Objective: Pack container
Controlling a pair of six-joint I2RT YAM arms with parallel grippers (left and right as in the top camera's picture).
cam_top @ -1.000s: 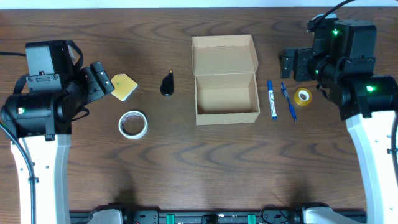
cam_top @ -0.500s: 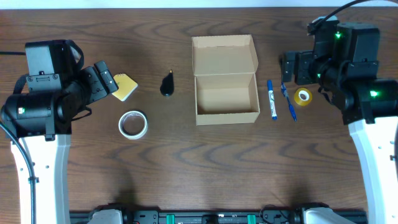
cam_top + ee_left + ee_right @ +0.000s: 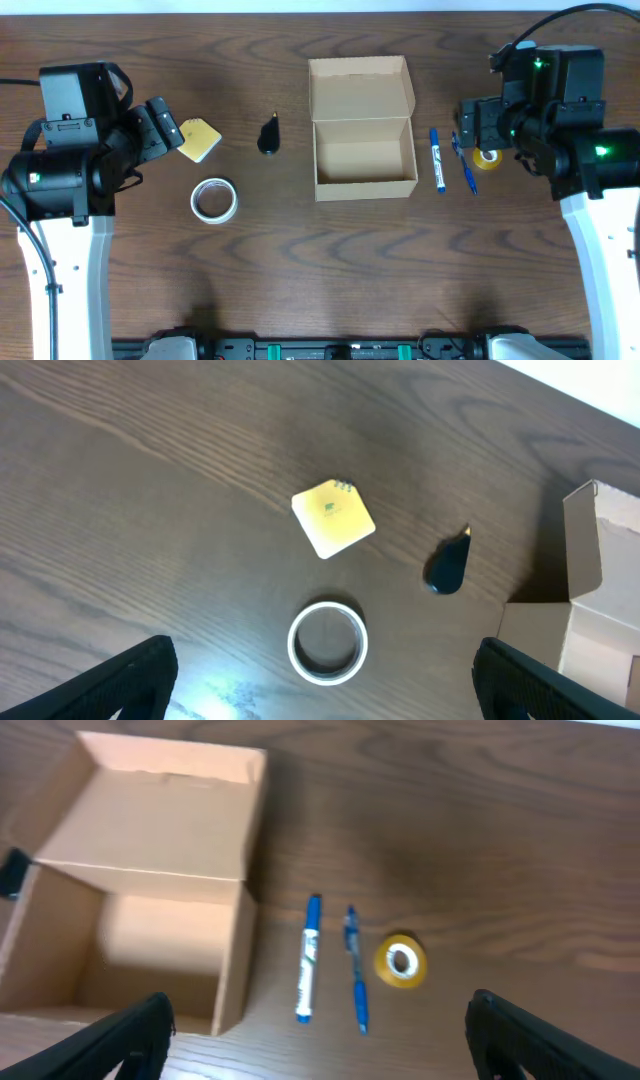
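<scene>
Shifted nearer the yellow tape roll (image 3: 488,157), the right hand (image 3: 476,128) is seen spread wide and empty, like the left hand (image 3: 163,128), while the open box (image 3: 365,188) at mid-tabletop (image 3: 330,260) is left unfilled, nothing yet packed.

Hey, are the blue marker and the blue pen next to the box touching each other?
Apart. The right wrist view shows a strip of bare table between the marker and the pen along their whole length.
</scene>
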